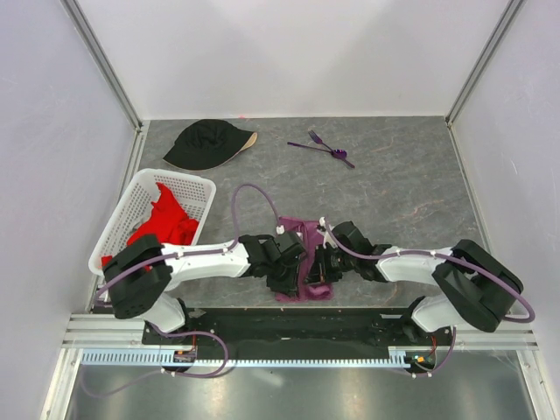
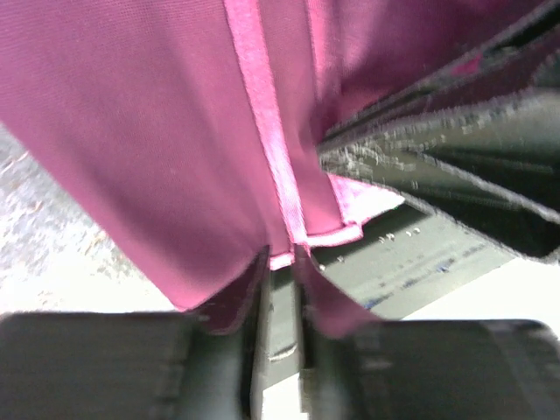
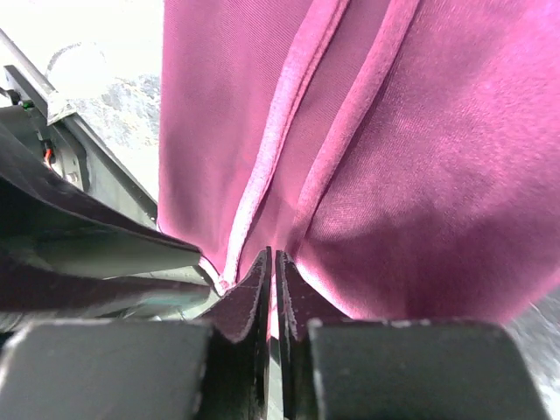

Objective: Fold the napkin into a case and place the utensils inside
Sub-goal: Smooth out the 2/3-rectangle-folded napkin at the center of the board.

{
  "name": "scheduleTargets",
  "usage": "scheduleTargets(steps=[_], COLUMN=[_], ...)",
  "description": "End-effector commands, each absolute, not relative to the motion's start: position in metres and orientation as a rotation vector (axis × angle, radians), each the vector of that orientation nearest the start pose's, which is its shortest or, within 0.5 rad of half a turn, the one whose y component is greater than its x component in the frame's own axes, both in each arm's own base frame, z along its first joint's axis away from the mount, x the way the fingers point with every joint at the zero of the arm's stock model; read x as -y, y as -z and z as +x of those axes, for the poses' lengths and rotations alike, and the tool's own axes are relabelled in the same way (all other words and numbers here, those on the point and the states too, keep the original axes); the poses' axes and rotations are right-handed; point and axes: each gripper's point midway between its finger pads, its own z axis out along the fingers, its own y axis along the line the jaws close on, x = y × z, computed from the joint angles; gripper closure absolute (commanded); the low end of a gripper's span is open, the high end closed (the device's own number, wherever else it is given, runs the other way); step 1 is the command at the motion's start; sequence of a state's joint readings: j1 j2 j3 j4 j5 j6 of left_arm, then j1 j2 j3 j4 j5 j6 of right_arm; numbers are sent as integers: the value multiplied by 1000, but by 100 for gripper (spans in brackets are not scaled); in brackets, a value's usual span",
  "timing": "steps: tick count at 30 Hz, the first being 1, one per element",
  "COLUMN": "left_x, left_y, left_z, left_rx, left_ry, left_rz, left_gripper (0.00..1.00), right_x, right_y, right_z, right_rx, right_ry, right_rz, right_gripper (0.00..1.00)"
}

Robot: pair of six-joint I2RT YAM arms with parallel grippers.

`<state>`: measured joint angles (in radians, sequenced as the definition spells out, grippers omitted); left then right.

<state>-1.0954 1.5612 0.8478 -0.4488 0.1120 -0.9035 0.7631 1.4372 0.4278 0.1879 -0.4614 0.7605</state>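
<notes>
Grey table, white walls. 1 napkin clamped by right fingers only. Utensils well beyond the fingers, count unclear.

No readable text, label, brand or number in any view. Faint bluish marks on grey rail, left wrist view: too blurred to read. Small board at left arm base, top view: too small to make out any marking.
</notes>
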Motion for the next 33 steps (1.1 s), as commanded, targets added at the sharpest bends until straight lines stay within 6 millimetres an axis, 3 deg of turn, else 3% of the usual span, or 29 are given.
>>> scheduleTargets(steps=[1,8,20,23,26,33], left_x=[310,316,312,308,301,303], left_y=[-55,-41,-16,-10,-5,-15], left_z=[103,100,101,100,100,103], left_rx=[-2863,-2926,-2970,-2990,-2999,-2984], left_ry=[673,629,469,422,368,365], left_rz=[291,325,326,314,302,296], left_gripper=[63,58,57,61,76,86], right_x=[-275,-285,-283,-282,-280,-277], right_y=[-32,-41,-26,-23,-20,-15], right_z=[149,142,131,130,128,125], right_rx=[-2632,-2610,-2636,-2644,-2651,-2660], right_ry=[-1103,-1211,-1254,-1246,-1242,-1235], right_rz=[-300,-284,-245,-243,-236,-226], right_gripper=[88,87,87,87,88,89])
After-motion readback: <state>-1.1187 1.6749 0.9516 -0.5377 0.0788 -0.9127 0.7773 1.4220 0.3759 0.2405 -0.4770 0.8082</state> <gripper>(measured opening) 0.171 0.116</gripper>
